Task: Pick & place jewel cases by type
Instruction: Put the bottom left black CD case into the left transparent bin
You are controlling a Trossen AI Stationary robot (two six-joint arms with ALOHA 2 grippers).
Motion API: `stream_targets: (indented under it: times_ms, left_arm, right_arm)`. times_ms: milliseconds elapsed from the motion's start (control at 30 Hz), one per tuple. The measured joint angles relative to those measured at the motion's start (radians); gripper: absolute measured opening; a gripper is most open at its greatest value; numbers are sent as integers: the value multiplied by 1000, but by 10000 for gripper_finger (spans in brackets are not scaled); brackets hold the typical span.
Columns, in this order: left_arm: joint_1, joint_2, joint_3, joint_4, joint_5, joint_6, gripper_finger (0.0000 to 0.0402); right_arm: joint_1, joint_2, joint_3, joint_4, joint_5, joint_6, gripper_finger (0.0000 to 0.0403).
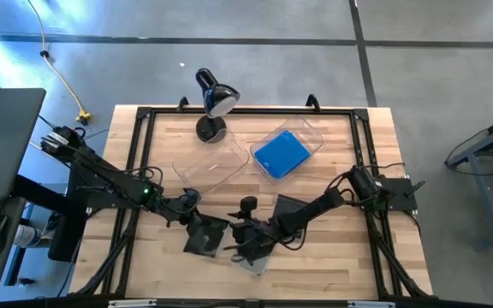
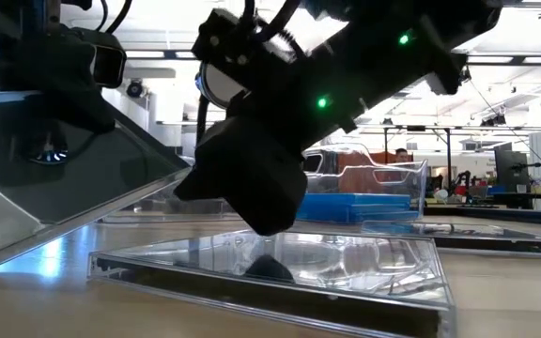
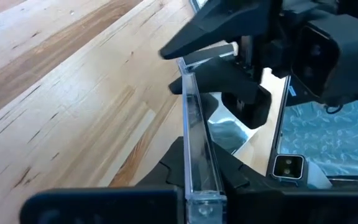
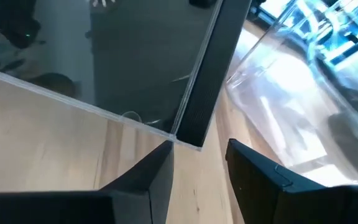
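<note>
Your left gripper [image 3: 197, 177] is pinching its fingers tight on the thin clear edge of a dark grey jewel case [image 1: 205, 235], near the front middle of the wooden table [image 1: 332, 265]. In the left wrist view you are seeing that edge running straight up between the two dark fingers. In the low view the case [image 2: 54, 178] is tilting, one side lifted off the wood, and it is showing a disc behind its smoky cover.

Your left arm is reaching in low from the table's left edge, stretching across toward the centre.

Your right gripper [image 4: 199, 163] is sitting just beside it, over a second clear case [image 1: 253, 255] that is lying flat on the table. Its fingers are standing apart with nothing between them, and the corner of the tilted dark case [image 4: 166, 68] is hanging just ahead of the tips. In the low view the right gripper's dark body is hovering close over the flat case [image 2: 280, 268]; you cannot tell whether it is touching it. The right arm is coming in from the table's right side.

Farther back you are looking at two clear plastic bins: one [image 1: 288, 147] is holding bright blue jewel cases [image 1: 281, 154], the other [image 1: 210, 164] is lying beside it. A black desk lamp [image 1: 215, 101] is standing at the back edge.
</note>
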Motion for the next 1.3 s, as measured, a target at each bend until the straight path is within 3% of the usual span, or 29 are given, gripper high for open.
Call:
stream_targets:
  times_ms: [300, 767, 1000, 1300]
  left_arm:
    - [0, -2, 0, 42, -23, 37, 26]
    - [0, -2, -1, 156, -91, 157, 27]
    - [1, 0, -3, 146, -116, 183, 27]
    - [17, -18, 8, 150, -188, 252, 27]
  right_arm:
    - [62, -36, -2, -16, 195, -106, 140]
    - [96, -148, -3, -189, 283, 33, 140]
    - [140, -222, 2, -192, 422, -33, 140]
    - [204, -346, 2, -194, 425, -44, 140]
